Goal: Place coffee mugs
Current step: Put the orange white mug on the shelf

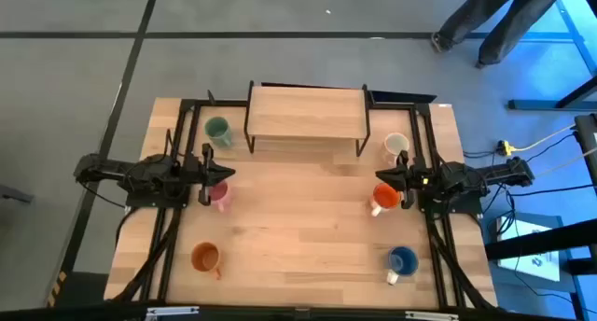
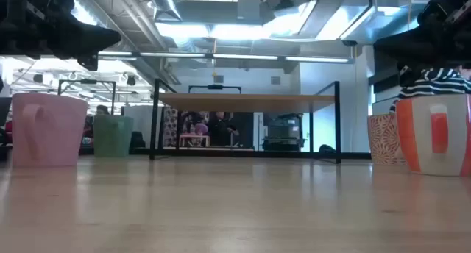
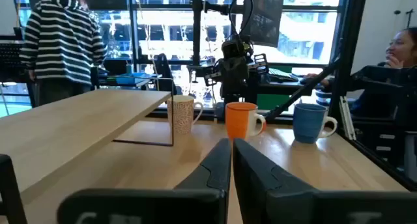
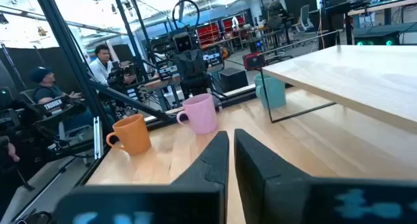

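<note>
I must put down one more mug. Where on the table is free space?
The wooden table's middle is bare, between the pink mug and the bright orange-red mug. The raised wooden shelf top is bare too. The side edges are crowded: three mugs each, plus the left pincer and right pincer.

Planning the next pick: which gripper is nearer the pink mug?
Left. The left gripper hangs right at the pink mug; the right gripper is across the table.

Left dark two-finger gripper (image 1: 216, 174) reaches in from nine o'clock, fingers pressed together; right dark two-finger gripper (image 1: 384, 190) comes from three o'clock, fingers seemingly closed too, both well above the table.
</note>
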